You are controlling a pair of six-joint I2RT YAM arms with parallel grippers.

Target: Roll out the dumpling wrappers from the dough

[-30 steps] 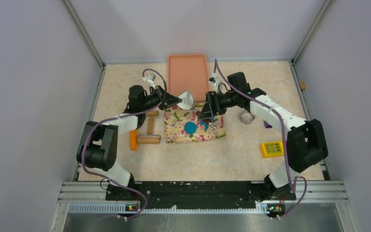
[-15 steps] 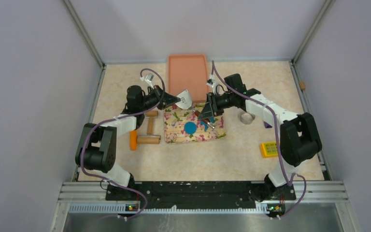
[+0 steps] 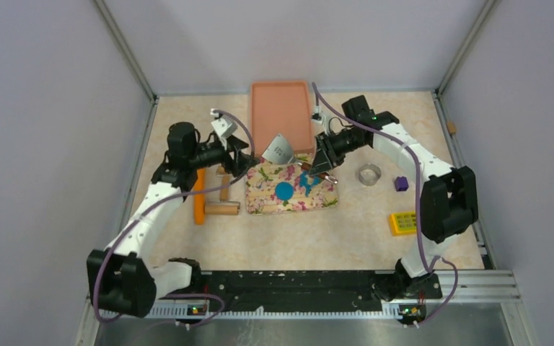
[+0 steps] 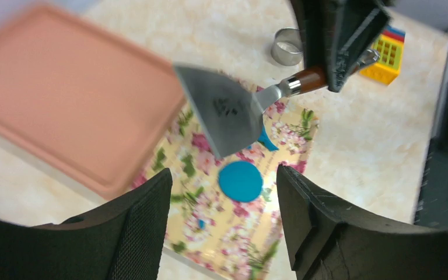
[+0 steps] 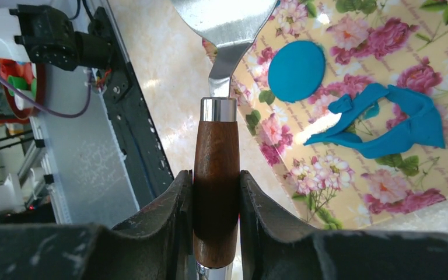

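Observation:
A round blue dumpling wrapper (image 3: 283, 190) lies in the middle of the floral mat (image 3: 267, 202). The ragged blue dough scrap (image 3: 309, 181) sits just right of it. In the right wrist view the wrapper (image 5: 296, 70) and the dough scrap (image 5: 385, 125) lie beyond the tool. My right gripper (image 3: 323, 163) (image 5: 216, 178) is shut on the wooden handle (image 5: 216, 163) of a metal scraper (image 3: 278, 149), whose blade hangs over the mat's far edge. My left gripper (image 3: 247, 155) (image 4: 224, 175) is open and empty, left of the blade (image 4: 221, 116), with the wrapper (image 4: 240, 181) seen between its fingers.
An orange tray (image 3: 281, 108) lies behind the mat. Left of the mat are a wooden rolling pin (image 3: 221, 207) and an orange tool (image 3: 199, 202). To the right stand a metal ring cutter (image 3: 368, 174), a purple block (image 3: 402, 183) and a yellow toy brick (image 3: 404, 222).
My right gripper closed on the scraper's handle. My left gripper then let go of the blade, opened and drew back to the left.

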